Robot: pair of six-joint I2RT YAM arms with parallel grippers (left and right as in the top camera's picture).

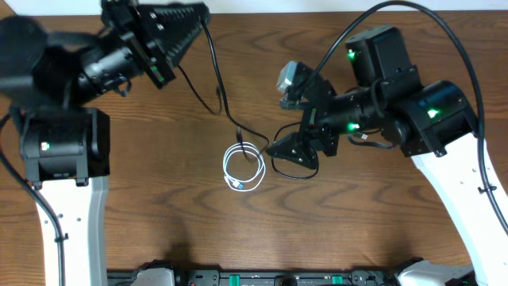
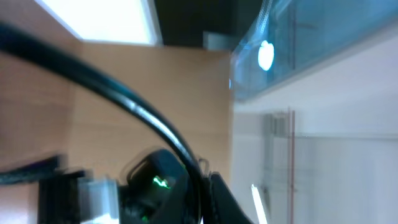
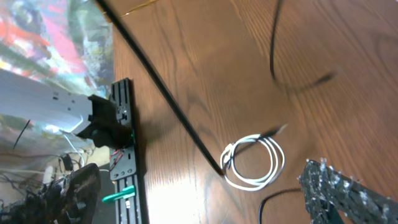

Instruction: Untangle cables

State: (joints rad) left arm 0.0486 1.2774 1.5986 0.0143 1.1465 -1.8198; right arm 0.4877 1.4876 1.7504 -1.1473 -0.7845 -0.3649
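— What's the table (image 1: 159, 230) like?

— Dark brown wood with a clear grain and a soft glare of room light on it.

— And past its far edge?

— A pale strip (image 1: 317, 5), seen from overhead.

— Off the table's side?

— A blurred sheet (image 3: 43, 37) daubed red, green and grey.

— Looking away from the table?

— A bright white panel (image 2: 99, 18), a tan wood-toned surface (image 2: 124, 81), a bluish glass pane (image 2: 323, 37) with a round glare spot (image 2: 265, 55), and a pale wall (image 2: 348, 180).
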